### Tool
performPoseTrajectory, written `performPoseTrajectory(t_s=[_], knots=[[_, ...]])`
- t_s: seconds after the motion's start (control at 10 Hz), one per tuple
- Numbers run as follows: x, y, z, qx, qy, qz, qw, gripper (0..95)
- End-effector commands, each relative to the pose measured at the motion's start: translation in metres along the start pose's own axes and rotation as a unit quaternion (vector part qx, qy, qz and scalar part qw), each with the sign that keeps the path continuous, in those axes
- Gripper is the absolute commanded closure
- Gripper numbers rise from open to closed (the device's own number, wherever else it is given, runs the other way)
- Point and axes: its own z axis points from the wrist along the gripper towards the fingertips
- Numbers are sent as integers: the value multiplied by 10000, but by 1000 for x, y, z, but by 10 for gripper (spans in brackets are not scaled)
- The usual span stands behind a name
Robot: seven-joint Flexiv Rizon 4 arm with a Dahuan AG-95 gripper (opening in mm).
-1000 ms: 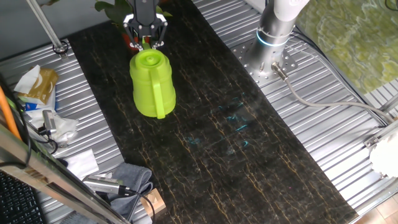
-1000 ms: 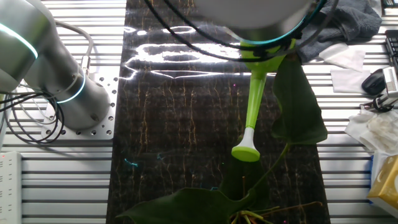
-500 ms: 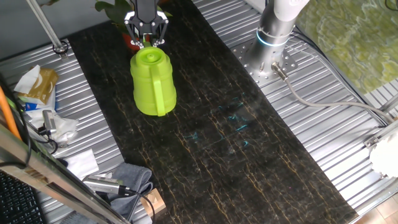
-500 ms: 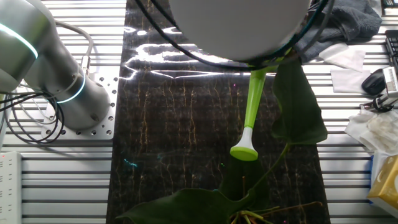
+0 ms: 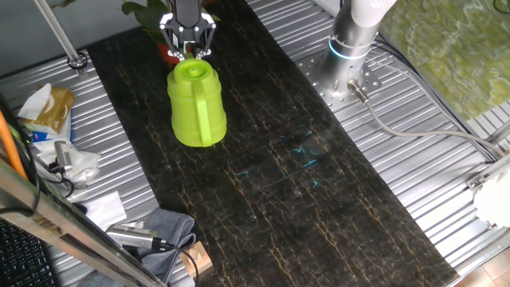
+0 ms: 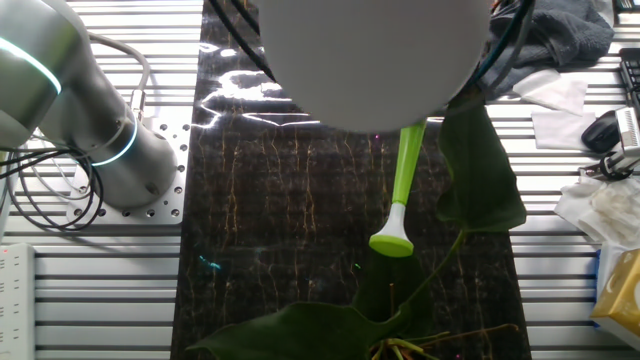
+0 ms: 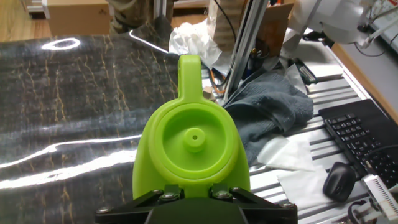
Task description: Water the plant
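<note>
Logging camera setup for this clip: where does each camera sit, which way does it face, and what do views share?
One fixed view: high above the table's near end, looking down the dark mat at the lime-green watering can; gripper and arm base show.
The other fixed view: opposite end, over the plant, facing back; the blurred arm blocks the top, the spout shows.
Hand view: on the hand, looking along the fingers at the can's top.
All share the can.

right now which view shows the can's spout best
The other fixed view: the spout runs down in full to its rose, close to a leaf of the plant. The one fixed view shows only the can body and handle. The hand view shows its top and handle, no spout.
</note>
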Motion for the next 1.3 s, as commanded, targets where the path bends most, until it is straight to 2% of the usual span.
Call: performPoseTrajectory(t_s=[0.1,0.4,0.8,0.9,1.0,1.1,1.2,1.3], knots=[[-1,2,-4,-14,-103,-14,9999,950],[0,5,-8,-28,-153,-17,9999,950],[1,6,-11,-29,-114,-20,9999,950],[1,6,-11,-32,11,-60,10000,950],[0,6,-10,-81,268,-68,9996,950],[-1,4,-8,-114,587,-119,9981,950],[-2,3,-6,-95,744,-156,9971,950],[-3,1,-4,-82,818,-190,9964,950]])
